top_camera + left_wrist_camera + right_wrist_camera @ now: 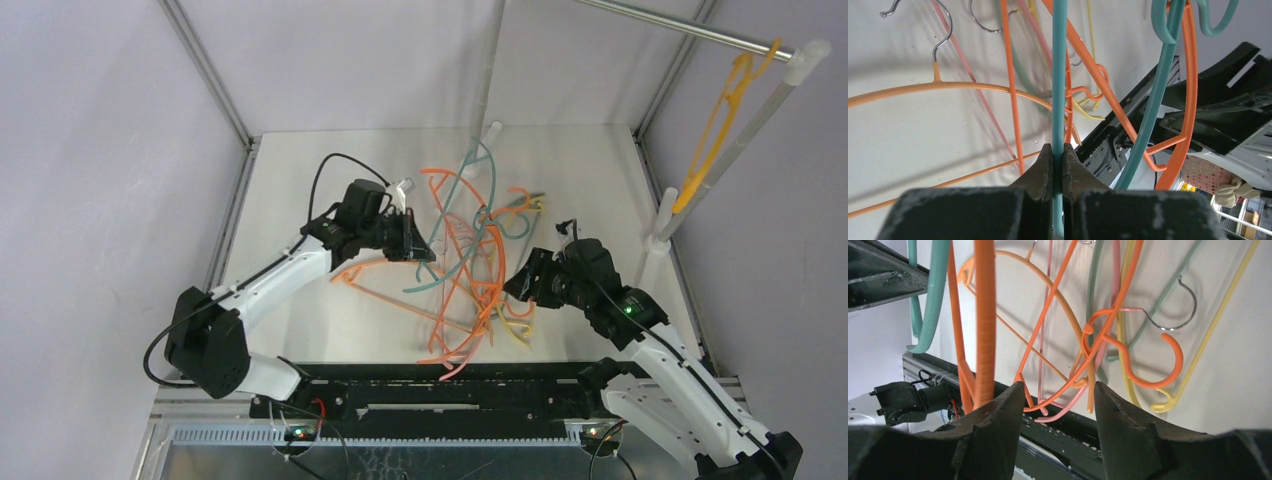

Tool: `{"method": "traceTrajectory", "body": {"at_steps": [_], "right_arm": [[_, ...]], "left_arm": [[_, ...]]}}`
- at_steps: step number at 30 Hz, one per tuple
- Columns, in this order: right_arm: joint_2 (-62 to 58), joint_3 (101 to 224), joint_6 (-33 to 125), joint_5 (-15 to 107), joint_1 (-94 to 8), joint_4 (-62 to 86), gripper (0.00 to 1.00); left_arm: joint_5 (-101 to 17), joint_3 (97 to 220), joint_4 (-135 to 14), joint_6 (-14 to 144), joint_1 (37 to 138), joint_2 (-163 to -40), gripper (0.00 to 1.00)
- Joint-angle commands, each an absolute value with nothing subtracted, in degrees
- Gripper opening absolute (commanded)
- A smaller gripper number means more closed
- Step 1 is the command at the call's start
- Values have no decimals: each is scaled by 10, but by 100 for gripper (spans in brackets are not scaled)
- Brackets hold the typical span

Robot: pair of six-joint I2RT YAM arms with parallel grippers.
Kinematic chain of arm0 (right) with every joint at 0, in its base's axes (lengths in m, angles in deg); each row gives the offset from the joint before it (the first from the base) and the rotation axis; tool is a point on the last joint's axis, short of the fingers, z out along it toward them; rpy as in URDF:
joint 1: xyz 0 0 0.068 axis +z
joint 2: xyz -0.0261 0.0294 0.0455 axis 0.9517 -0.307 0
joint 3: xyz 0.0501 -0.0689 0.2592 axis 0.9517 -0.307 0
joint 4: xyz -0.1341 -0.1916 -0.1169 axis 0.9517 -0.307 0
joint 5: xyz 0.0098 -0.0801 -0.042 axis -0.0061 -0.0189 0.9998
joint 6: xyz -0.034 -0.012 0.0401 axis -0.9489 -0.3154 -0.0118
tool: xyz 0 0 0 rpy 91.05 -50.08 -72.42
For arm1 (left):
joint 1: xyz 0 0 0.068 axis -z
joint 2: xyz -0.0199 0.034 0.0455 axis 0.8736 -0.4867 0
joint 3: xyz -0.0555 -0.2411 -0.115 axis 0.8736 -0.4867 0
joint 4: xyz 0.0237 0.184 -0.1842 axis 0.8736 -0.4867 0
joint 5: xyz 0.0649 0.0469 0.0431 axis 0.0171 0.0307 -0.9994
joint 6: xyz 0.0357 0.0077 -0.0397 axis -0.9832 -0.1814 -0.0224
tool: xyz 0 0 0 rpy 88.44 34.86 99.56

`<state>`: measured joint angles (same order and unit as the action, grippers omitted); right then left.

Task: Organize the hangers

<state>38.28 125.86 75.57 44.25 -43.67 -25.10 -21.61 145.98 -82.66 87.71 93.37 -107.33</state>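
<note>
A tangled pile of hangers (470, 250) in orange, teal, yellow and pink lies mid-table. My left gripper (425, 252) is shut on a teal hanger (1059, 75), its bar pinched between the fingertips at the pile's left edge. My right gripper (515, 285) is open at the pile's right side. Its fingers (998, 412) stand apart with orange and pink hanger ends (1068, 395) beyond the gap, nothing held. A thick orange hanger (984, 320) passes just left of the left finger. One yellow-orange hanger (722, 120) hangs on the steel rail (680, 25) at top right.
White rack poles (740, 140) and their base (658, 240) stand at the right edge. A clear upright pole (490, 90) stands behind the pile. The black front rail (450, 385) runs along the near edge. Walls close in left and right.
</note>
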Motion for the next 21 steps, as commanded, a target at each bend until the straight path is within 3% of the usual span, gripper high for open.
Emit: {"method": "traceTrajectory", "body": {"at_steps": [1,21], "right_arm": [[379,1280,764,451,-434,-175,62],[444,1300,765,490,-434,-162,62]], "left_arm": [[-191,1492,-797,895,930,-1031,0],[-215,1491,-799,893,917,-1014,0]]}}
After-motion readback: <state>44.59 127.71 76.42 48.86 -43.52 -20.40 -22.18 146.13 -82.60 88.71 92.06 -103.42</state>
